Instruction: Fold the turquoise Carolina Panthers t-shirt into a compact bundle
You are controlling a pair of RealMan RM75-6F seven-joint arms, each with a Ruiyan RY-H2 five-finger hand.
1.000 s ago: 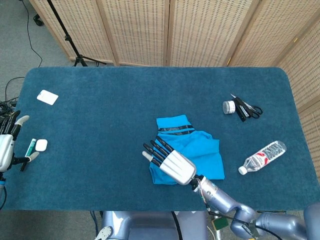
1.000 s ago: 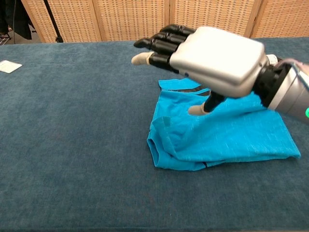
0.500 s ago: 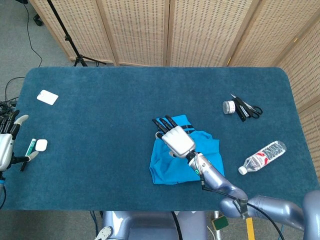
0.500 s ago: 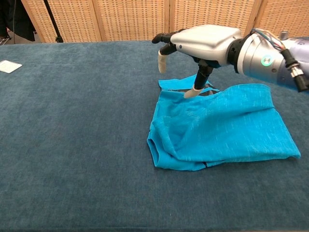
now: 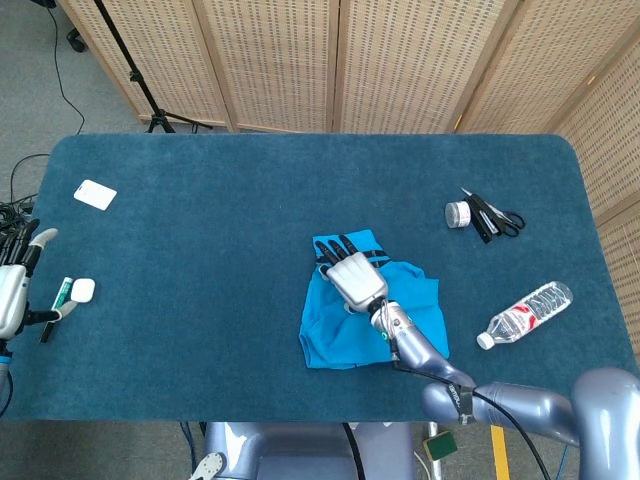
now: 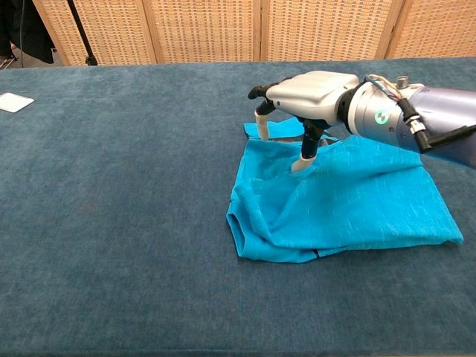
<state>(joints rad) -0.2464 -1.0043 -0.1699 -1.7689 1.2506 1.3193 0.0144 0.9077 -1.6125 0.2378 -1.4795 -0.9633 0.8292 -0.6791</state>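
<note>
Surroundings on the dark blue carpet-textured table (image 5: 230,200): white card (image 5: 95,194) far left; small white case (image 5: 82,290) and green-white tube (image 5: 62,293) at the left edge beside the left hand (image 5: 14,290), which hovers with fingers apart, holding nothing; small round tin (image 5: 458,213) touching black scissors (image 5: 494,217) at right; clear plastic water bottle (image 5: 524,315) lying on its side, well apart from the shirt. Right hand (image 6: 306,100): palm down over the turquoise t-shirt (image 6: 349,204), fingers spread and holding nothing, light fingertips (image 6: 297,163) just above the cloth near the collar end. T-shirt: soft knit, partly folded into a rumpled rectangle at table centre-right, dark stripe across its far flap.
</note>
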